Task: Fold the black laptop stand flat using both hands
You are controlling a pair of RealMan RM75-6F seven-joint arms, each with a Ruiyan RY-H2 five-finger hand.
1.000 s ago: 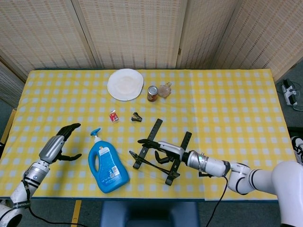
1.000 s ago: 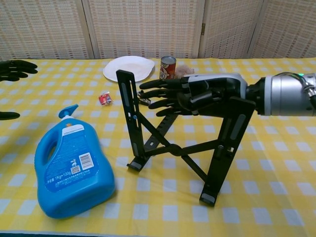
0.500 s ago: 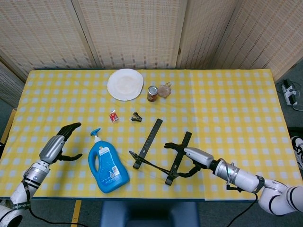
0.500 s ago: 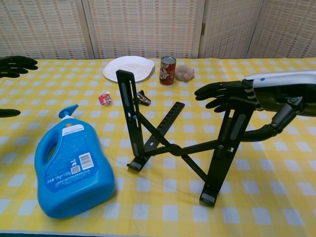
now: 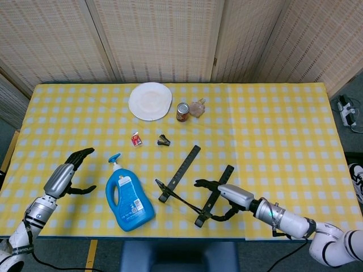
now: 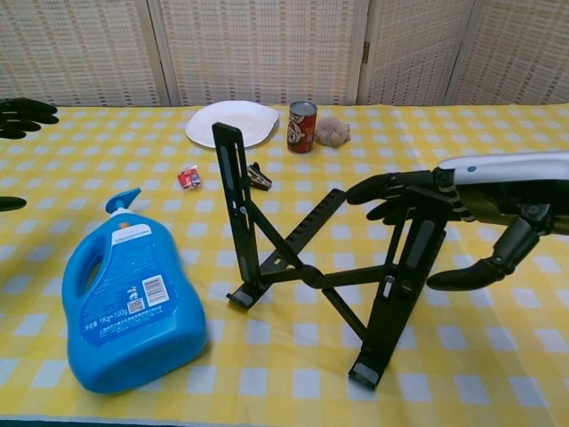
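The laptop stand (image 6: 311, 267) stands unfolded near the table's front edge, just beside the blue bottle (image 6: 124, 298). My right hand (image 6: 427, 209) is open at its right arm; my left hand (image 5: 68, 175) waits well apart, fingers spread. I judge nearly all the folding remains.

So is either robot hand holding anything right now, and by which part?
The right robot hand holds nothing; it is open at the top of the laptop stand's right upright arm, fingers over it and thumb below. The left robot hand holds nothing.
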